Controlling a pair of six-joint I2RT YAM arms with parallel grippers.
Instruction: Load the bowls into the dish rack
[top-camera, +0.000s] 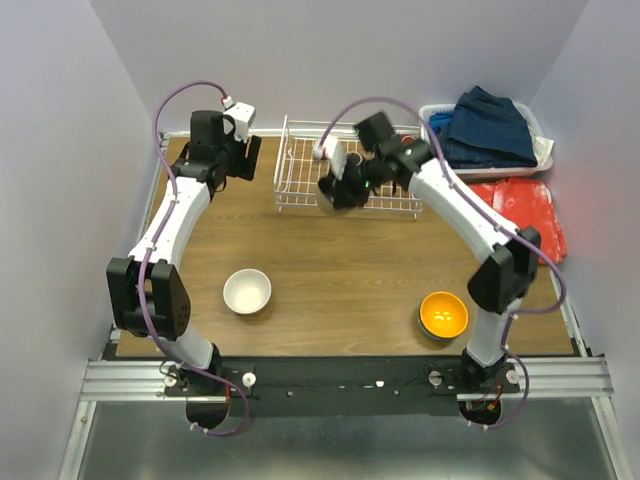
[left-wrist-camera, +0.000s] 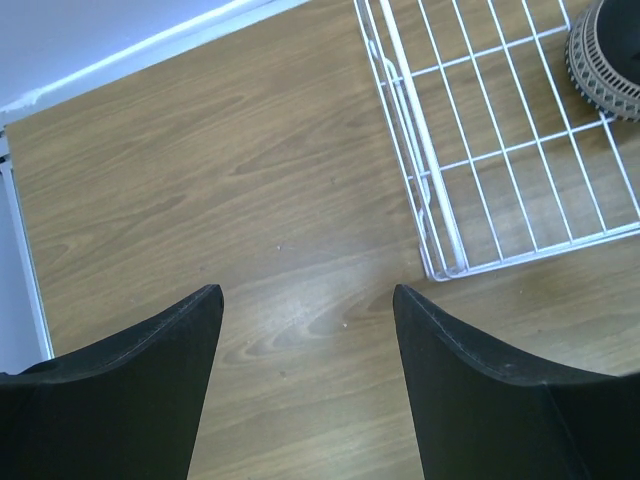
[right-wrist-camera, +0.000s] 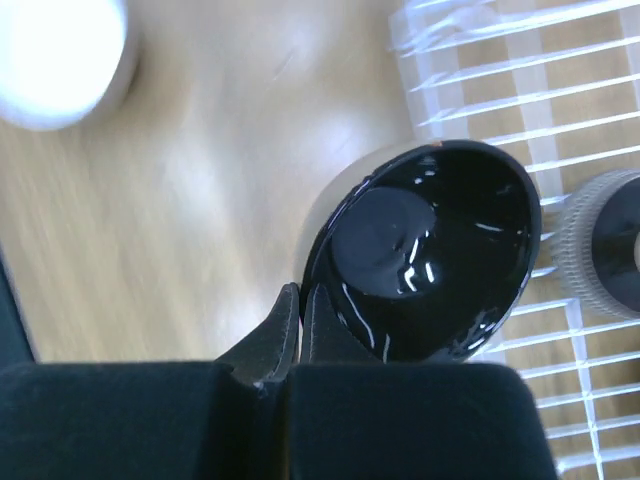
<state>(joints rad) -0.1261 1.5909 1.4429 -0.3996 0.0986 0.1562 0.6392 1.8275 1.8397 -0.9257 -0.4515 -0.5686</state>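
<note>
My right gripper is shut on the rim of a glossy black bowl. It holds the bowl tilted above the front edge of the white wire dish rack. In the top view the black bowl hangs at the rack's near side, under the right gripper. A white bowl and an orange bowl sit on the table near the arm bases. My left gripper is open over bare wood, just left of the rack's corner, with nothing between its fingers.
A grey ribbed round thing lies inside the rack. A white basket of blue clothes stands at the back right, with a red item in front of it. Walls close in the table's left, back and right.
</note>
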